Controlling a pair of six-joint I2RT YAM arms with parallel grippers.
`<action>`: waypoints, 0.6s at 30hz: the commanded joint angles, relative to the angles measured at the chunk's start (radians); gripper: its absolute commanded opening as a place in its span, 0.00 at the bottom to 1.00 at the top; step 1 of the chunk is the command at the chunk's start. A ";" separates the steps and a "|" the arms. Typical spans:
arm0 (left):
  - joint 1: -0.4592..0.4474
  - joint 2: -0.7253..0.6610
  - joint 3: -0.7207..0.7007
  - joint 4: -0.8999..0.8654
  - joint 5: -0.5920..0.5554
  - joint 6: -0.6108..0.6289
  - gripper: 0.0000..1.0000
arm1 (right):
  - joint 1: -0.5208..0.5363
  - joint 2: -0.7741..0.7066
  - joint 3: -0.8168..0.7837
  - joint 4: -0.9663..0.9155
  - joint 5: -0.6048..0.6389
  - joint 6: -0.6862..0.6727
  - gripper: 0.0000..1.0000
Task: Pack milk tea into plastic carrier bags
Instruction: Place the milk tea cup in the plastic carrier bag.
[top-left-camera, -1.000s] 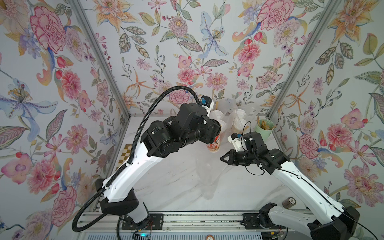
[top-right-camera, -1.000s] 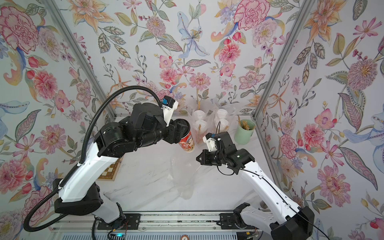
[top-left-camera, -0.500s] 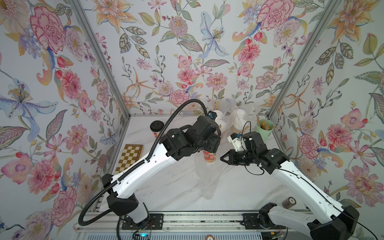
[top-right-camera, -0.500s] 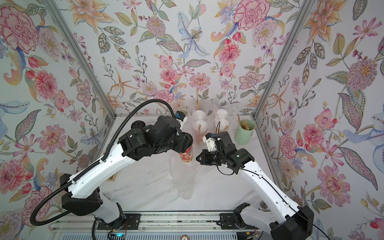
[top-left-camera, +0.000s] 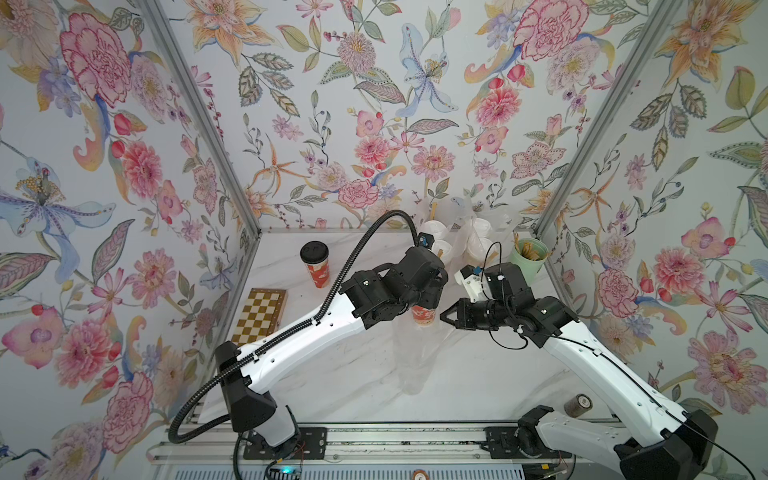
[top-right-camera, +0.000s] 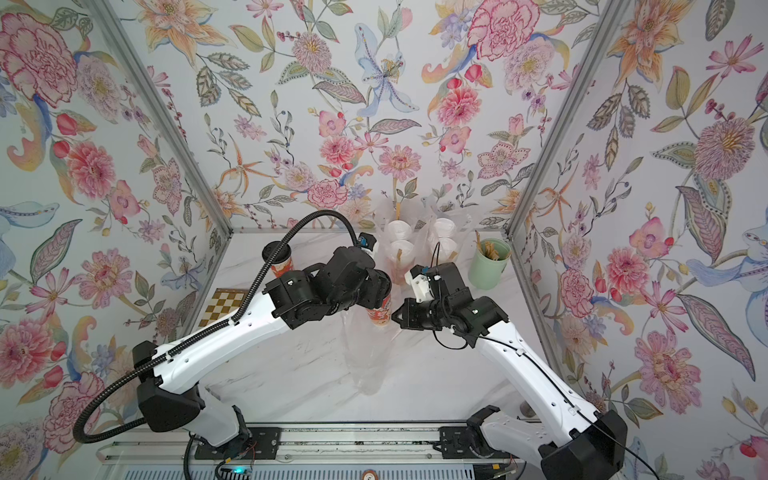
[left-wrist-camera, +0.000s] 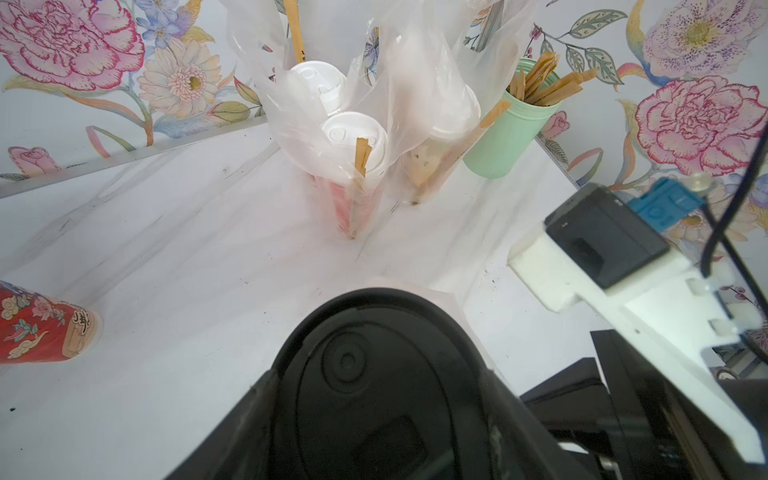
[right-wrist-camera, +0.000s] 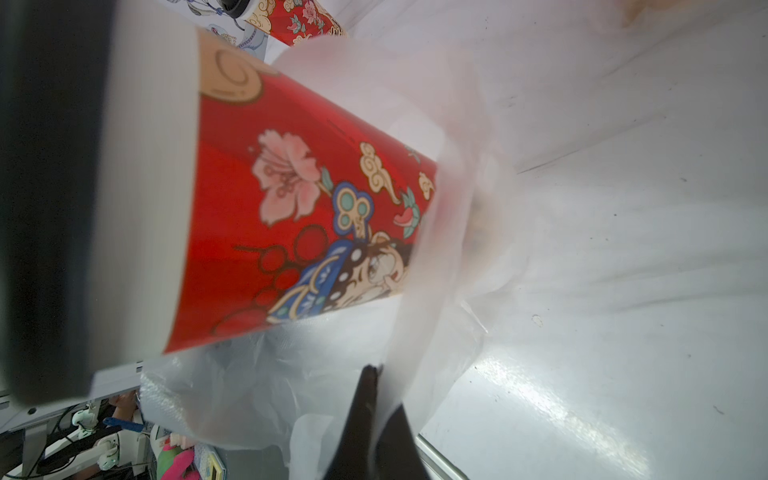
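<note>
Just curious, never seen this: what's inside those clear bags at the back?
Each clear bag holds two white-lidded cups, with brown sticks. The lids hide the cups' contents; cloudy plastic blurs the cups' sides.

The left arm (top-left-camera: 399, 286) covers the red cup (top-left-camera: 423, 318) above its base. Its black lid (left-wrist-camera: 374, 374) is blurred and cropped. Around that cup, the clear bag (right-wrist-camera: 440, 365) smears; its rim is untraceable.

Floral walls (top-left-camera: 374, 104), white marble table (top-left-camera: 332, 395)

Packed bags (left-wrist-camera: 316, 137) and green cup (left-wrist-camera: 507, 137) block the back right; another red cup and a chessboard are left of them.
</note>
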 joint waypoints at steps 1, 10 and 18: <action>0.009 0.010 -0.038 0.076 -0.010 -0.022 0.29 | 0.008 0.002 0.029 0.008 -0.008 -0.011 0.00; 0.010 0.042 -0.149 0.145 -0.007 -0.046 0.29 | 0.008 -0.005 0.026 0.008 0.000 -0.007 0.00; 0.012 0.073 -0.214 0.174 -0.063 -0.064 0.29 | 0.008 -0.024 0.017 0.007 0.010 -0.003 0.00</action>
